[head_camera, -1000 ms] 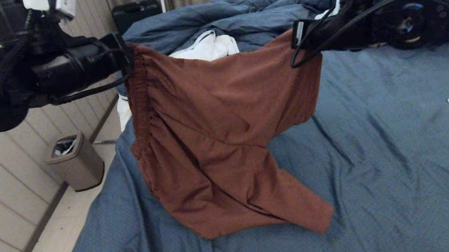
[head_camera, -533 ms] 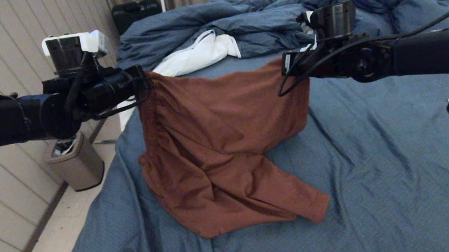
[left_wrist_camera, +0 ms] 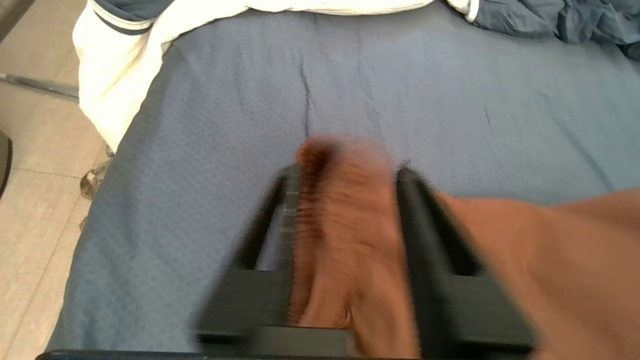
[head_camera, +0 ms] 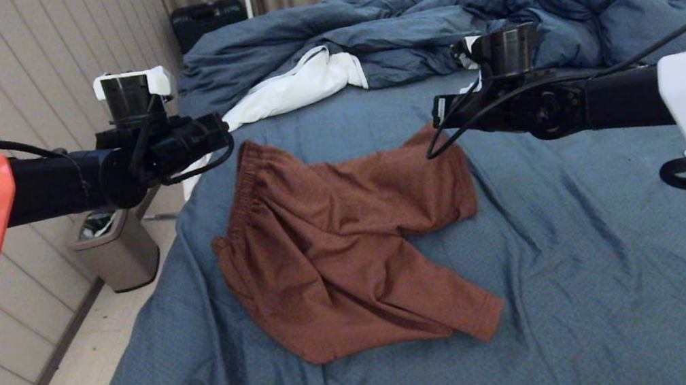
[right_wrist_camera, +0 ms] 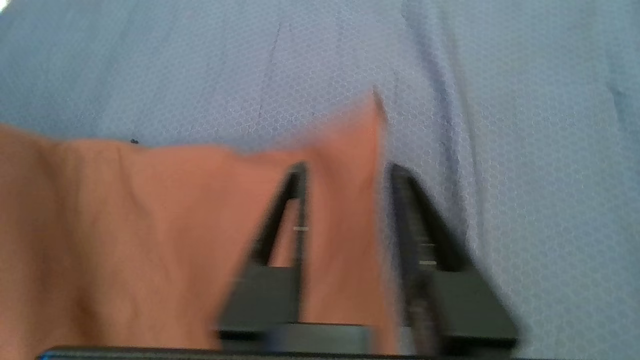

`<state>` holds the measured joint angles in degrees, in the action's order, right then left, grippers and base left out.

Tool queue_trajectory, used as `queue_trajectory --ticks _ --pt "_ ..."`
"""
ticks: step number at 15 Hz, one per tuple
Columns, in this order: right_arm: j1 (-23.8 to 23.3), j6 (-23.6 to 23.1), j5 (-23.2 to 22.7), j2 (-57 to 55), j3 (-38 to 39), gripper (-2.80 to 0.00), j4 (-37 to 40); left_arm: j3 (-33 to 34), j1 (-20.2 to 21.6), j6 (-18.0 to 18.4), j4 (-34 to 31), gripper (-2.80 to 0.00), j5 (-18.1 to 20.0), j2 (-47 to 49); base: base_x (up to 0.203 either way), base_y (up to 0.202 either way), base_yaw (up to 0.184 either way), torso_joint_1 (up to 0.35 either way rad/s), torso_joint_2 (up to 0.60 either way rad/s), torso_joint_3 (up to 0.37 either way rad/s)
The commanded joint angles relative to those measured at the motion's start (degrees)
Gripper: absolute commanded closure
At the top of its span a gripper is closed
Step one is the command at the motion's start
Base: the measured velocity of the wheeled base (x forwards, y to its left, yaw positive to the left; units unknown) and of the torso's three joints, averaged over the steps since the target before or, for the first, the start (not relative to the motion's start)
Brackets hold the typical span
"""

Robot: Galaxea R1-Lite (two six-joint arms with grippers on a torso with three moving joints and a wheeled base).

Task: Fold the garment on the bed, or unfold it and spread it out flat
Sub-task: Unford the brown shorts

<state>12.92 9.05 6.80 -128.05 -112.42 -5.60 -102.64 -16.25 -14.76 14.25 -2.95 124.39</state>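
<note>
The left pincer stands with its fingers apart, blurred rust fabric lying between them; in the head view it sits left of centre, above the gathered waistband corner. The right pincer, right of centre, is likewise spread with fabric between its fingers. The garment lies rumpled mid-frame on the bed, below the dark blue duvet.

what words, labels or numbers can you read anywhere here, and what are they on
None can be read.
The shorts on the bed show only plain brown cloth; no print faces the cameras.
The left gripper, right gripper, bin and black case show no legible marking.
</note>
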Motion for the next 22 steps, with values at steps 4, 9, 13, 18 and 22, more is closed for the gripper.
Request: queue_trajectory --ticks 4,9,13,18,22 --pt "-0.4 -0.4 0.1 0.0 0.0 -2.80 -0.6 -0.6 0.0 -0.1 0.2 -2.80 -0.1 0.1 0.000 0.000 0.000 0.000 0.00 0.000" --pt "-0.7 0.8 0.0 6.7 1.1 -2.80 3.1 5.9 -0.1 -1.2 -2.4 -2.80 -0.2 -9.6 0.000 0.000 0.000 0.000 0.00 0.000" --pt "0.4 4.2 -0.8 19.2 13.9 0.00 11.5 30.3 -2.3 -2.6 -3.3 0.00 0.1 -24.0 0.000 0.000 0.000 0.000 0.00 0.000" --pt "3.5 5.2 -7.2 37.7 38.4 0.00 13.6 54.0 -5.6 -3.8 -2.6 0.00 0.6 -42.4 0.000 0.000 0.000 0.000 0.00 0.000" --pt "10.3 5.5 -14.5 38.6 44.1 0.00 16.8 59.4 -11.3 -6.7 3.7 0.00 0.5 -36.8 0.000 0.000 0.000 0.000 0.00 0.000"
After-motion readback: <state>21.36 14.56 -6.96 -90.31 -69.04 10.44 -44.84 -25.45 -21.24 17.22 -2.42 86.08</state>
